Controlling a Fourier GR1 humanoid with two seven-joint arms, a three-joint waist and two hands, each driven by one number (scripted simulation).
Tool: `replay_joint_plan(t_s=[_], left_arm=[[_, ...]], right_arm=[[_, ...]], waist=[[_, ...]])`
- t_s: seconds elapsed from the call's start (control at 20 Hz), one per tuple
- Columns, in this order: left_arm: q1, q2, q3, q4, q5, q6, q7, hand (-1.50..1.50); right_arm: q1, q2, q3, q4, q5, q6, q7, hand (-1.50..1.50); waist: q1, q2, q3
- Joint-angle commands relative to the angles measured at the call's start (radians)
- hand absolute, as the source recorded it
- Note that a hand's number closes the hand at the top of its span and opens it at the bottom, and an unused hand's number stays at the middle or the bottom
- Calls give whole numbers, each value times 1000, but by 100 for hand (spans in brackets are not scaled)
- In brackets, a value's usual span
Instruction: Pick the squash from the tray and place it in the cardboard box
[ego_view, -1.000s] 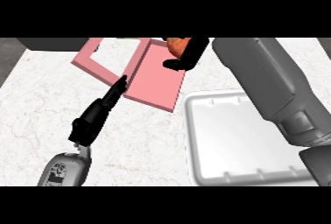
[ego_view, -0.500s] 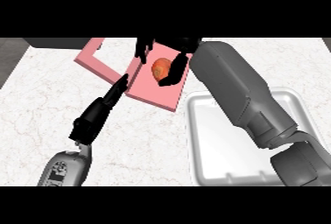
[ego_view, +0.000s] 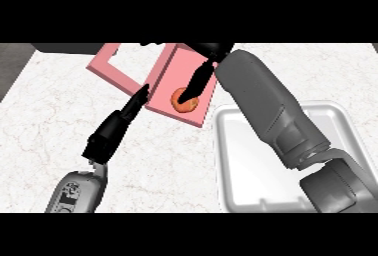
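Observation:
The orange squash (ego_view: 184, 100) lies inside the pink cardboard box (ego_view: 171, 75), near the box's front right wall. My right hand (ego_view: 212, 50) hovers over the box's far side with its fingers spread open. One black finger (ego_view: 198, 83) reaches down to the squash's top edge. The white tray (ego_view: 255, 172) stands to the right of the box, with nothing in the part that shows. The right forearm crosses over its far edge. My left hand (ego_view: 117, 127) stretches with straight fingers toward the box's front left wall and holds nothing.
The box's pink flap (ego_view: 111, 66) lies open to the left. White marbled counter (ego_view: 44, 115) spreads to the left and in front. A dark object stands at the top left.
The squash has gone from my right hand's grasp above the box to lying on the box's floor. The right fingers have spread away from it. The left hand barely moved.

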Motion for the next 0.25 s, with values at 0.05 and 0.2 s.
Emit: replay_joint_plan(t_s=[0.05,0.2], left_arm=[[-34,-11,-2,18,-13,12,15,0],[-41,-6,-4,3,-7,0,29,0]], right_arm=[[-53,-58,-175,57,-171,161,46,-150],[-41,-132,-224,100,-214,229,53,-150]], waist=[[-5,2,0],[11,11,1]])
